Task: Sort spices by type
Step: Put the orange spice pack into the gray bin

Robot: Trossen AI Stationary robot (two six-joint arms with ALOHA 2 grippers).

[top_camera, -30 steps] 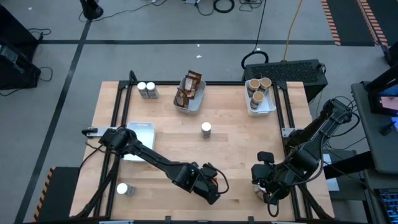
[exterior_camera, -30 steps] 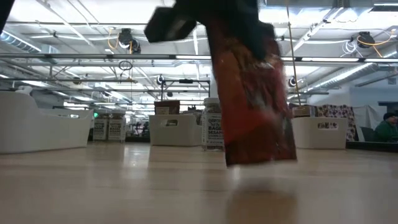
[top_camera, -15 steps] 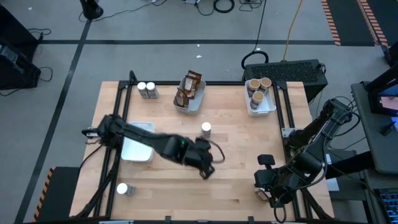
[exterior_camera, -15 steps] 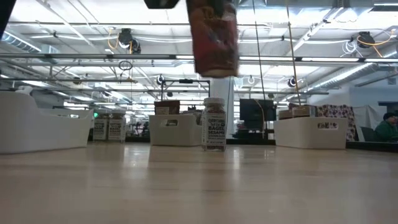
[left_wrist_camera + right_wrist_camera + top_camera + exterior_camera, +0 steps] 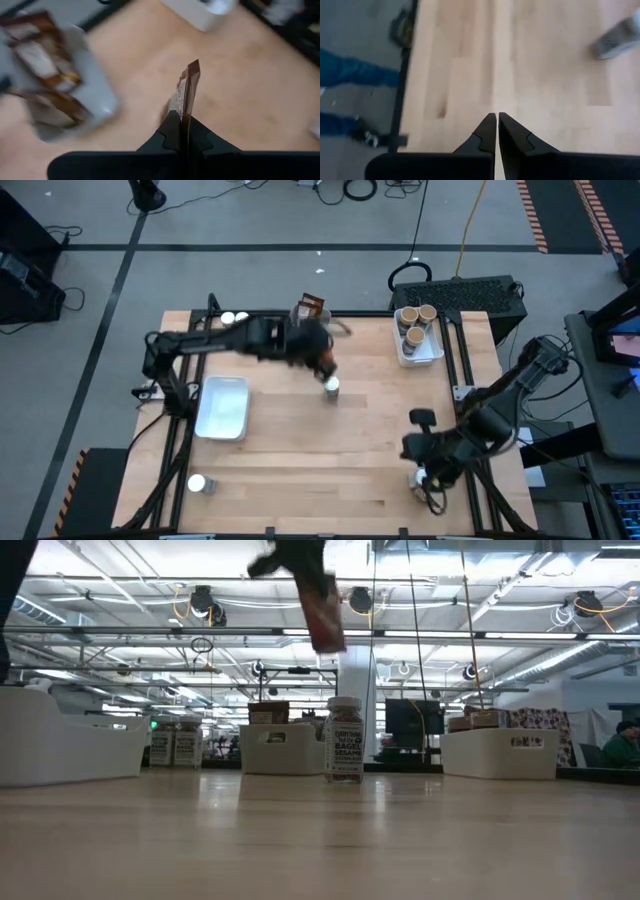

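High view shows the left gripper [image 5: 322,360] near the top middle of the frame, beside the tray [image 5: 312,352] that has brown packets [image 5: 307,312] in it. Left wrist view shows its fingers [image 5: 170,132] pinched tight on one thin brown packet [image 5: 188,87], which stands on its edge between them. In the low view that packet [image 5: 324,610] hangs high in the upper middle of the frame, well above the wood table [image 5: 320,840]. One white-capped jar [image 5: 332,387] stands alone near the middle of the table, just below the left gripper in the frame. Two more jars [image 5: 233,318] sit at the upper left, and one jar [image 5: 198,483] at the lower left. Tan-topped tubs [image 5: 417,320] fill a tray at the upper right. An empty-looking white tray [image 5: 224,406] lies at the left. The right gripper [image 5: 418,470] moves at the lower right of the frame, its fingers [image 5: 488,131] pressed together with nothing between them.
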